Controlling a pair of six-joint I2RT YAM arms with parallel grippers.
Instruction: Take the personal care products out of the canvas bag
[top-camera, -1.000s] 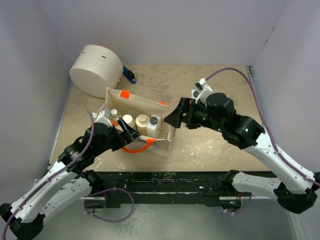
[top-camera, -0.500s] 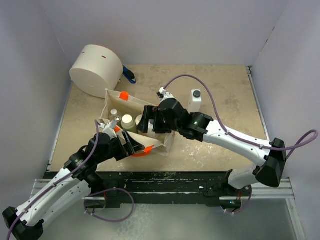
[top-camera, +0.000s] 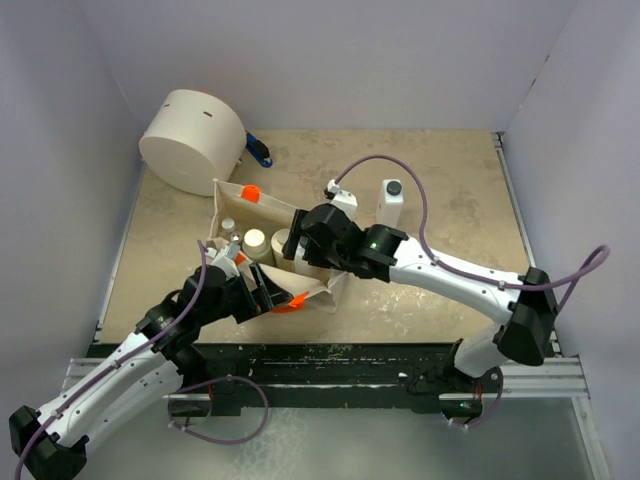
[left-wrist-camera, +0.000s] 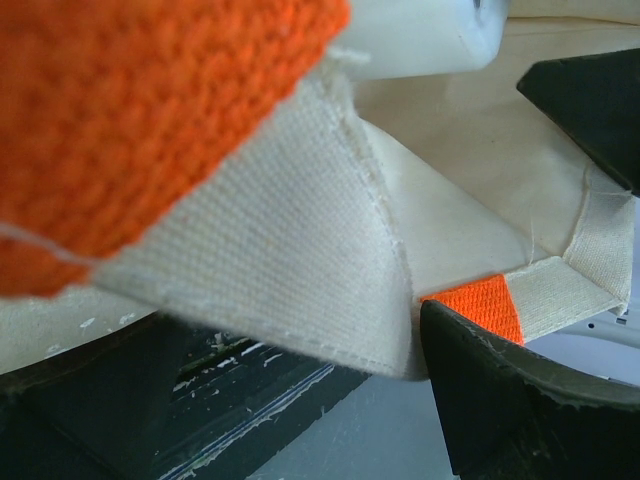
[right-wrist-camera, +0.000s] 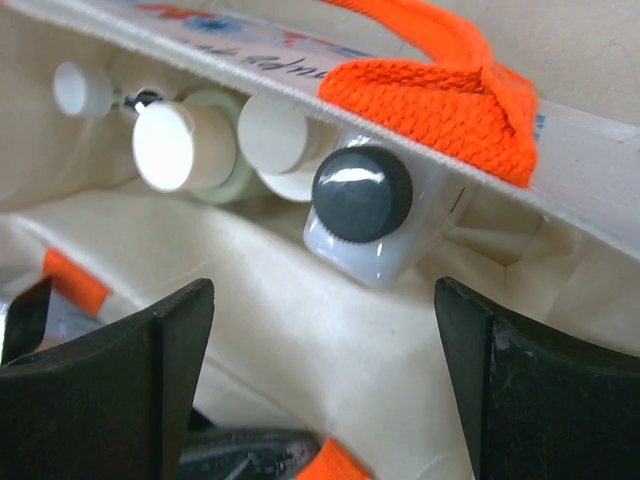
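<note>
The right arm's pincer (top-camera: 292, 248) hid the upper right part of the boxy cream canvas bag (top-camera: 275, 208) in the top view. The left arm's pincer (top-camera: 268, 297) sat at the bag's lower rim. In the left wrist view one dark finger (left-wrist-camera: 510, 410) showed, at lower right, touching a folded hem. The dark patch at lower left was the other finger; that pincer was open and did not clamp the cloth. A knitted orange strap handle (left-wrist-camera: 130, 130) filled the upper left, out of focus.

Four bottles stood plainly in the bag, in a row across the top of the right wrist view:
- a small white-capped bottle (right-wrist-camera: 82, 88)
- a pale green bottle (right-wrist-camera: 215, 165)
- a cream round bottle (right-wrist-camera: 280, 135)
- a white square bottle with a dark grey cap (right-wrist-camera: 362, 200)

A silvery cap (right-wrist-camera: 145, 99) glinted beside the first; its bottle was hidden. A second white square dark-capped bottle (top-camera: 390, 203) stood upright on the beige worktop (top-camera: 440, 170), right of the bag and apart from it.

The right arm's pincer was spread wide and held nothing, one finger on either side below the dark grey cap, touching no bottle.
</note>
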